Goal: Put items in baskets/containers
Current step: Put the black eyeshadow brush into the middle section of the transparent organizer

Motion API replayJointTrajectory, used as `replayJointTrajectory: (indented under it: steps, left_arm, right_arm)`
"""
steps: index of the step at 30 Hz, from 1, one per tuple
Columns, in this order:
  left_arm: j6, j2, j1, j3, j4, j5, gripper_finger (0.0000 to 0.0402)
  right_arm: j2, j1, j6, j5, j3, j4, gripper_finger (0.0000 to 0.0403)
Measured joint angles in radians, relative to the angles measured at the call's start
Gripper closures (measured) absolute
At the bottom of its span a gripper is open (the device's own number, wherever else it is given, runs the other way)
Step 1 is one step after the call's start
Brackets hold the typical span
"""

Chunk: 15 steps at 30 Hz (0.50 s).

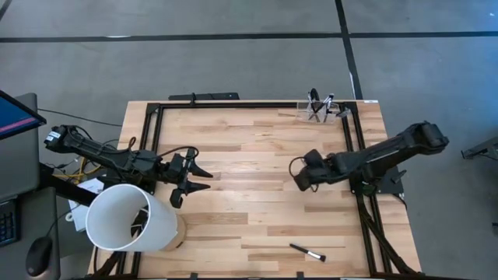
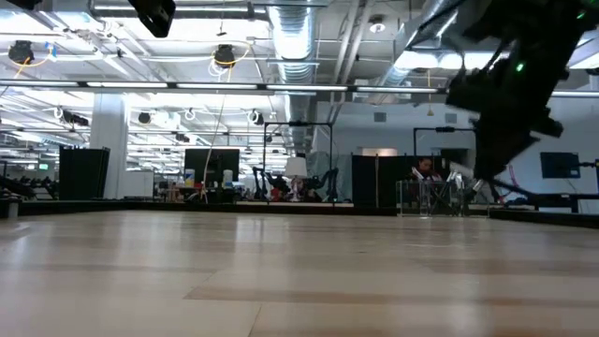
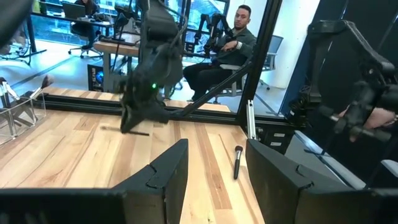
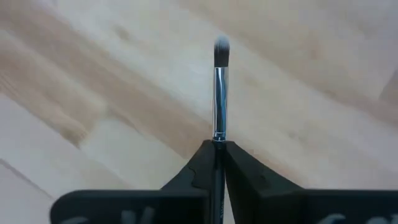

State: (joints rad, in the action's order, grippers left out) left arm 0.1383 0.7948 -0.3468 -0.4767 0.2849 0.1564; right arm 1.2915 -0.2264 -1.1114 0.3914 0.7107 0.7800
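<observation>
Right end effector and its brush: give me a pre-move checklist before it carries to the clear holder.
1. Right end effector shut on the brush: ok.
2. Brush straight, bristles pointing away from the fingers: ok.
3. Clear holder upright at the table's far right corner: ok.
4. Free room inside holder: cannot tell.
5. Left end effector open near the white tub, clear of the path: ok.
6. Loose brush at the near edge waiting: ok.

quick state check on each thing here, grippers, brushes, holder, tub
right gripper: shut on a brush, over mid table
held brush: clamped by its handle, bristles pointing away from the fingers
left gripper: open, empty, beside the tub
loose brush: lying flat near the table's front edge
holder: upright at the far right corner, several brushes standing in it
tub: upright, mouth open
</observation>
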Motion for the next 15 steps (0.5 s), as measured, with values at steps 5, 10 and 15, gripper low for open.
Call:
replayJointTrajectory:
  steps: [5,10,15]
  left_arm:
    - [0.000,0.000,0.000,0.000,0.001,0.000,0.0244]
    - [0.000,0.000,0.000,0.000,0.001,0.000,0.0244]
    - [-0.009,0.000,0.000,0.000,0.005,0.000,0.0244]
  right_arm:
    - [-0.130,-0.101,-0.092,0.261,0.000,0.031,0.0397]
    - [-0.195,-0.137,-0.117,0.559,0.001,0.026,0.0389]
    - [-0.197,-0.053,-0.051,0.683,0.001,0.026,0.0390]
